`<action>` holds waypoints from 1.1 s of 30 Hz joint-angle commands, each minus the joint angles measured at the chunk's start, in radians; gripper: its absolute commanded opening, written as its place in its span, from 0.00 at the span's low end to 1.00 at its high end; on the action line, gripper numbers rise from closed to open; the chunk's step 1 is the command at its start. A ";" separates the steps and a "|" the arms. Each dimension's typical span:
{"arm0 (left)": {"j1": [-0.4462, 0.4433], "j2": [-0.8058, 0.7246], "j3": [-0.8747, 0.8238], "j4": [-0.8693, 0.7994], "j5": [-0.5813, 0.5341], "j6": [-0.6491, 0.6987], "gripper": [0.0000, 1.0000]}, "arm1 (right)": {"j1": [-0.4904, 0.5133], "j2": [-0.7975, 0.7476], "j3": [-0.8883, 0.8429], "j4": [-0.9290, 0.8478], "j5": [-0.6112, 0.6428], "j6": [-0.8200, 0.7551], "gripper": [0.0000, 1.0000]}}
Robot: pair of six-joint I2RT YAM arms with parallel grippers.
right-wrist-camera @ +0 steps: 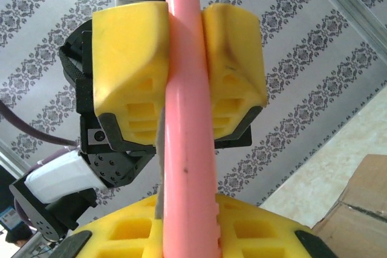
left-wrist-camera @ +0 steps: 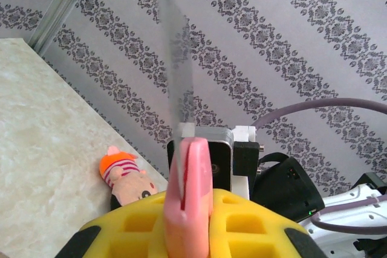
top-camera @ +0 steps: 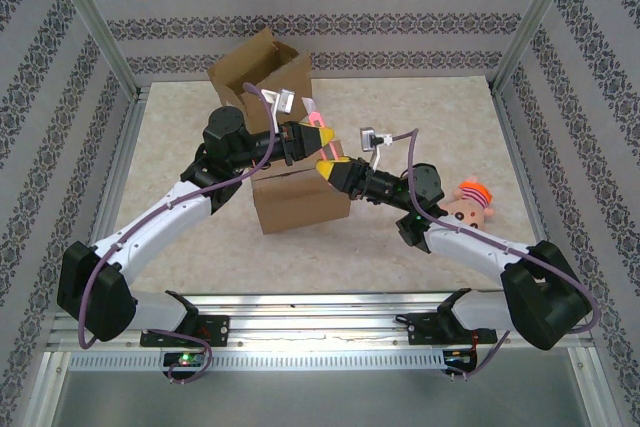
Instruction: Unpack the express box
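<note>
Top external has both your grippers, left [top-camera: 298, 139] and right [top-camera: 333, 169], clamped on the pink cutter [top-camera: 320, 125], right over the express box [top-camera: 300, 202] sitting mid-table. Left wrist shows the blade [left-wrist-camera: 178, 77] out and bare. If one side lets go sloppily, I'd guess the cutter twists or drops onto the cardboard.

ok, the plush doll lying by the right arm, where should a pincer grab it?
Probably take the plush doll across its head, just below the orange hat, coming straight down from above. It lies flat on the table, and the right arm sits close beside it, so a sideways approach looks cramped.
</note>
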 commanded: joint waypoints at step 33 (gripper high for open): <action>0.073 -0.264 0.060 -0.868 -0.612 0.264 0.97 | -0.303 -0.415 -0.159 -0.653 0.166 -0.178 0.00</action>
